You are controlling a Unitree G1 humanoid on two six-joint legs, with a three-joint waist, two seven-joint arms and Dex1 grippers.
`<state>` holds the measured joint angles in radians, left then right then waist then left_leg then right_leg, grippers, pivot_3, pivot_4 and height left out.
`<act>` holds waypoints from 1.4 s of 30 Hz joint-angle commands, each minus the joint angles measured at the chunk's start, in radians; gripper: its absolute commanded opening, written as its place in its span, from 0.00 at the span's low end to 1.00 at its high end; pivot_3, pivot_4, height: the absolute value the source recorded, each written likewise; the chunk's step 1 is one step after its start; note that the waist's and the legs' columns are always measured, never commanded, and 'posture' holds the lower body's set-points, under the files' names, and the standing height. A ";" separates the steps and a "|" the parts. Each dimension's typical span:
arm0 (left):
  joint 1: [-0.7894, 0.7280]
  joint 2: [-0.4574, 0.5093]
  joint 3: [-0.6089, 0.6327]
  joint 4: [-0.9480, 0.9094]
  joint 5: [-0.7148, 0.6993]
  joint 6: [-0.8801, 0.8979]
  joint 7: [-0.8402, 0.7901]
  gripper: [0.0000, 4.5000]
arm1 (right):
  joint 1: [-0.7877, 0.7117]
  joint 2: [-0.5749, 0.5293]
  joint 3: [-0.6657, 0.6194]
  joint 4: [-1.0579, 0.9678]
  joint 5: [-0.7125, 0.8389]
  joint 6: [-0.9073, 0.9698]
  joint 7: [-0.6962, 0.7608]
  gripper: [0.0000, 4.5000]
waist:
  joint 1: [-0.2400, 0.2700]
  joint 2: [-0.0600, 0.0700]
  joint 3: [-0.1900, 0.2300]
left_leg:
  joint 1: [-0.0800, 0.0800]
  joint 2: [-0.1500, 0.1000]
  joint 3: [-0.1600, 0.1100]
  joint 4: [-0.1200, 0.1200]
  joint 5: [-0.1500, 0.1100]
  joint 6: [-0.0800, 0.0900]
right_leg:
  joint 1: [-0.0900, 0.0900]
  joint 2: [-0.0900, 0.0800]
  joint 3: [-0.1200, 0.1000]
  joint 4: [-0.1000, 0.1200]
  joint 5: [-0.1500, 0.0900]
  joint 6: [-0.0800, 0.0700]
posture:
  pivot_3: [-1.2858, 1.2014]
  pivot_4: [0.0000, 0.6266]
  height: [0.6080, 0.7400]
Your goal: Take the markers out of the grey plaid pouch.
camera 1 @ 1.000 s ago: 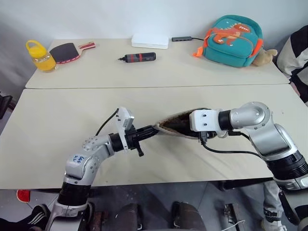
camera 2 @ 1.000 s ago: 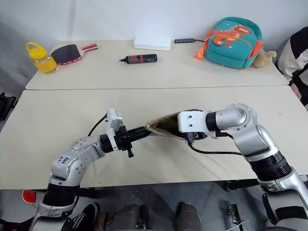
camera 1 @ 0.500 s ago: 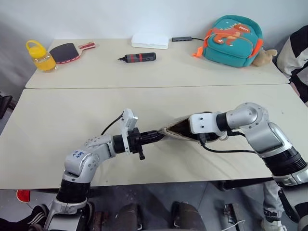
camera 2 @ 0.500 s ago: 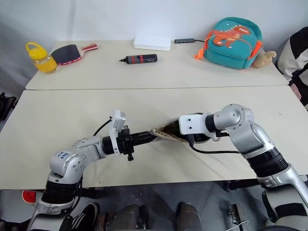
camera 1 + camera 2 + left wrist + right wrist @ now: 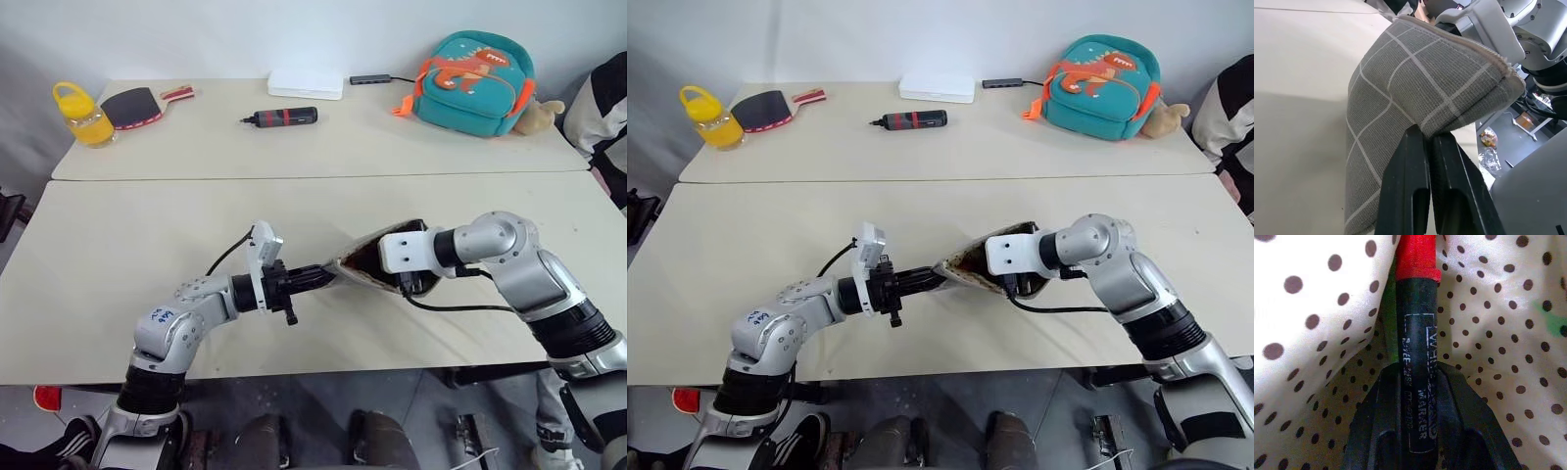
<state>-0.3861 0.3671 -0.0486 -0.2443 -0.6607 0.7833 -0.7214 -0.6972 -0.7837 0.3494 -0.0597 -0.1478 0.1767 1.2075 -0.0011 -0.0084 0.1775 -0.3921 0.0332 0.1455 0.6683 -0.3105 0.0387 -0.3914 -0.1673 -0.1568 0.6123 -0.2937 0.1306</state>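
Grey plaid fabric, crossed with thin white grid lines, is what your left gripper (image 5: pixel 1422 147) has pinched: its two black fingers are pressed fully together on one corner of the flat grey plaid pouch (image 5: pixel 1415 83), holding it up off the pale tabletop (image 5: pixel 147 235) with the mouth turned toward your right side. Keep that pinch firm and steady (it is your anchor for the pull).

Move across to the pouch mouth, where your right gripper (image 5: pixel 1418 396) is pushed inside, against the tan lining with dark dots (image 5: pixel 1508 323). Its fingers sit close on either side of the black barrel of the red-capped whiteboard marker (image 5: pixel 1418 357), and they look closed on it, though I judge the grip only just made. A sliver of green (image 5: pixel 1387 318) shows beside the barrel, probably the second marker, deeper in.

To do this step well, draw the right gripper straight back along the marker's own length, out through the opening, so the cap doesn't snag the lining. Pull slowly; if the pouch drags along, hold the left side harder.
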 commanded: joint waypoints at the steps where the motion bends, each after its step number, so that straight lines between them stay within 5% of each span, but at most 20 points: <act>1: 0.001 0.001 0.013 -0.032 0.013 -0.041 0.008 0.00 | -0.008 -0.029 -0.059 -0.064 0.031 0.021 0.009 0.17 | -0.001 0.000 0.000 | 0.000 0.000 0.000 0.000 0.000 0.000 | 0.000 0.000 0.000 0.000 0.000 0.000 | 0.52 0.24 1.00; 18: -0.004 -0.012 0.017 -0.001 0.037 -0.084 0.037 0.00 | -0.026 -0.027 -0.136 -0.125 0.124 0.022 -0.009 0.17 | -0.001 0.000 0.000 | 0.000 0.000 0.000 0.000 0.000 0.000 | 0.000 0.000 0.000 0.000 0.000 0.000 | 0.52 0.24 1.00; 28: -0.011 -0.010 0.035 0.036 0.115 -0.220 0.030 0.00 | 0.020 -0.133 -0.165 -0.123 0.179 0.127 0.063 0.17 | 0.000 0.000 0.000 | 0.000 0.000 0.000 0.000 0.000 0.000 | 0.000 0.000 0.000 0.000 0.000 0.000 | 0.52 0.24 1.00; 37: -0.022 -0.007 0.027 0.079 0.178 -0.305 0.034 0.00 | -0.032 -0.006 -0.243 -0.228 0.378 0.265 -0.003 0.17 | -0.001 0.000 0.000 | 0.000 0.000 0.000 0.000 0.000 0.000 | 0.000 0.000 0.000 0.000 0.000 0.000 | 0.52 0.24 1.00; 42: -0.009 0.018 0.067 0.085 0.157 -0.285 0.027 0.00 | -0.089 -0.037 -0.315 -0.176 0.422 0.279 -0.016 0.17 | 0.005 0.000 0.000 | -0.002 0.000 -0.001 0.001 0.000 0.001 | 0.000 0.000 -0.001 0.000 0.000 0.000 | 0.52 0.24 1.00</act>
<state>-0.3928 0.3737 -0.0107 -0.1391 -0.4836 0.5030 -0.6881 -0.7778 -0.7888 0.0912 -0.2446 0.2509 0.4599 1.1922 0.0036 -0.0084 0.1776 -0.3937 0.0331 0.1444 0.6692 -0.3106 0.0393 -0.3917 -0.1676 -0.1574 0.6118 -0.2936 0.1307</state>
